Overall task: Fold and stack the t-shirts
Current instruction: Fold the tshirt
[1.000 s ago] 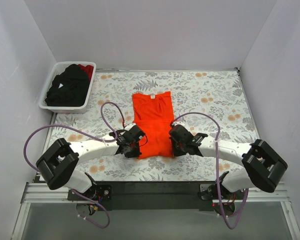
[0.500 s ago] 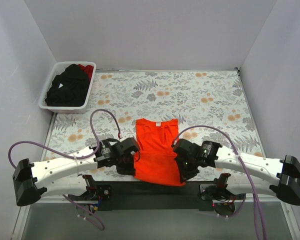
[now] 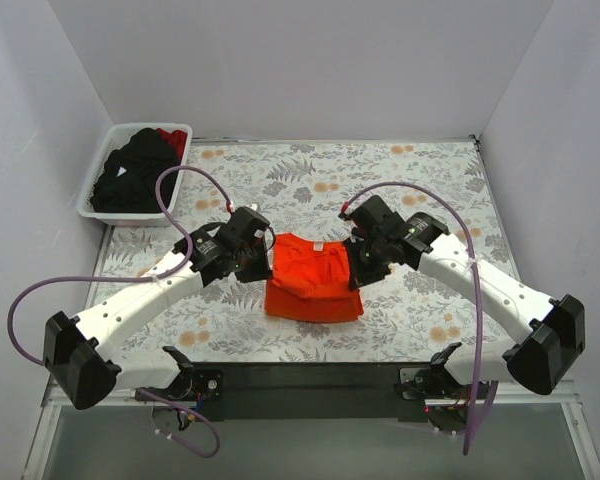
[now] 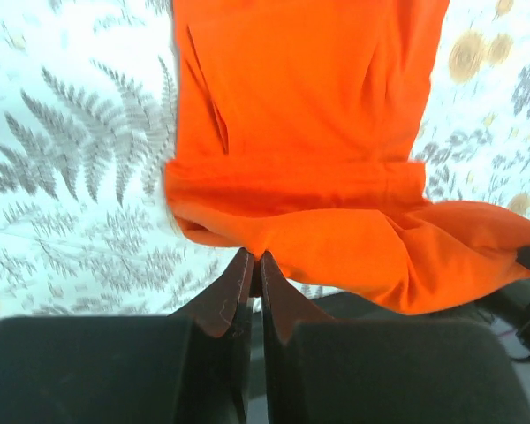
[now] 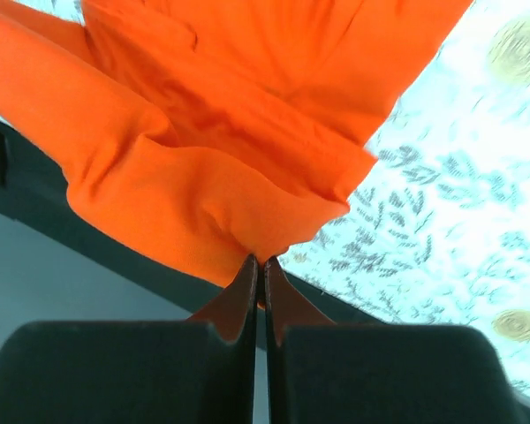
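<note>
The orange t-shirt [image 3: 310, 282] lies mid-table, doubled over, with its small white neck label [image 3: 318, 247] near the far edge. My left gripper [image 3: 263, 247] is shut on the shirt's left corner; the left wrist view shows its jaws [image 4: 254, 258] pinching the orange cloth [image 4: 309, 132]. My right gripper [image 3: 360, 257] is shut on the right corner; the right wrist view shows its jaws [image 5: 261, 261] pinching a fold of the cloth [image 5: 203, 141]. Both grippers hold the shirt's edge lifted above the lower layer. Black [image 3: 132, 175] and dark red [image 3: 172, 140] t-shirts lie in the basket.
The white plastic basket [image 3: 99, 165] stands at the far left corner of the floral table [image 3: 430, 190]. White walls close in the left, right and back. A black rail [image 3: 310, 375] runs along the near edge. Purple cables loop over both arms.
Both grippers have carried the shirt's near edge from the table's front away toward the back, doubling the shirt over itself. The arms now reach farther out.
</note>
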